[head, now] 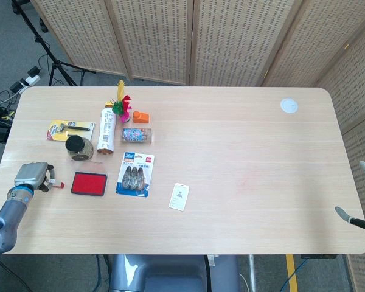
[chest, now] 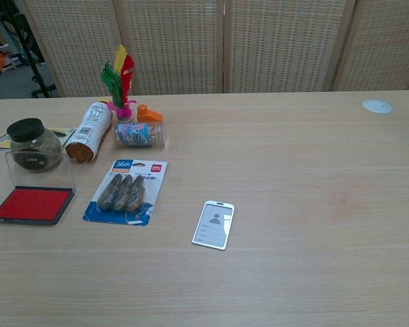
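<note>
Looking at the lower left of the head view, we find our left robot hand (head: 31, 177) curled, holding a small white object with a red end; the red stamp pad (head: 89, 184) lies just right of it on the counter (head: 249, 182).

— How is the light?
— Bright and even in both views, diffuse from overhead; the surface (head: 243, 158) shows only short, soft shadows under its objects.
— Any glare or blur?
— A faint sheen toward three o'clock in the chest view, otherwise sharp. The head view bends slightly at its edges.
</note>
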